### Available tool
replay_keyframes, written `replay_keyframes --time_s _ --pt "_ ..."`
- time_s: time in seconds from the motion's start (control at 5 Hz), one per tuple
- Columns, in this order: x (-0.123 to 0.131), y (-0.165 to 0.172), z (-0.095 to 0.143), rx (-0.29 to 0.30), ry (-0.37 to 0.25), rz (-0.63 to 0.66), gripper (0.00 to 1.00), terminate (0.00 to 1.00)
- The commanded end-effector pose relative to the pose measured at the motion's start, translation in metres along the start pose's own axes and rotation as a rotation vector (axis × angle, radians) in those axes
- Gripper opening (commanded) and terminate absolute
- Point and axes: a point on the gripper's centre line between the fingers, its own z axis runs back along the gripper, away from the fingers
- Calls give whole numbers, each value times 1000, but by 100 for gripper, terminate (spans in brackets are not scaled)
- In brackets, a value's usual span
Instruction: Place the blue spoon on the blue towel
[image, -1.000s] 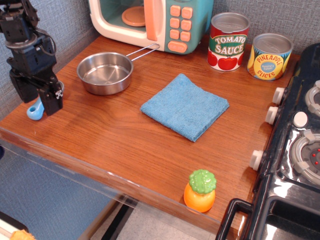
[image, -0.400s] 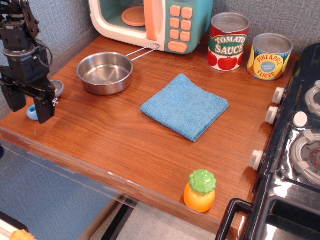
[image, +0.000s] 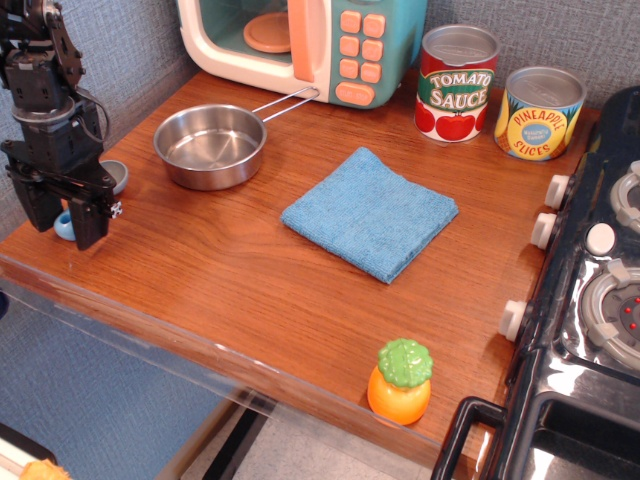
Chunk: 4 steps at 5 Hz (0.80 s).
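Observation:
The blue spoon (image: 116, 177) lies at the table's far left edge, its grey bowl toward the pan and its light-blue handle end toward the front. My gripper (image: 64, 222) is down over the handle, with one black finger (image: 90, 224) on each side. The jaws stand apart and the handle end shows between them, so the gripper is open. The arm hides the middle of the spoon. The blue towel (image: 371, 212) lies flat in the middle of the table, well to the right of the gripper, with nothing on it.
A steel pan (image: 210, 146) with a wire handle sits between spoon and towel, toward the back. A toy microwave (image: 300, 40) and two cans (image: 456, 82) stand at the back. A stove (image: 600, 300) is at the right, and an orange toy fruit (image: 399, 382) at the front edge.
The gripper moved left and came down astride the spoon handle. Its fingers now stand a little closer together than 0.4 s ago. The spoon and towel have not moved.

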Motion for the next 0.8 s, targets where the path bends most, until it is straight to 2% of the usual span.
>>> replay_keyframes --time_s 0.0,0.2,0.4,0.6 --pt "-1 -1 4 17 -21 12 0 0" --pt "0 -1 0 11 -14 19 0 0" --pt "-4 -9 21 64 -41 42 0 0" --pt "-6 -30 57 137 -101 110 0 0"
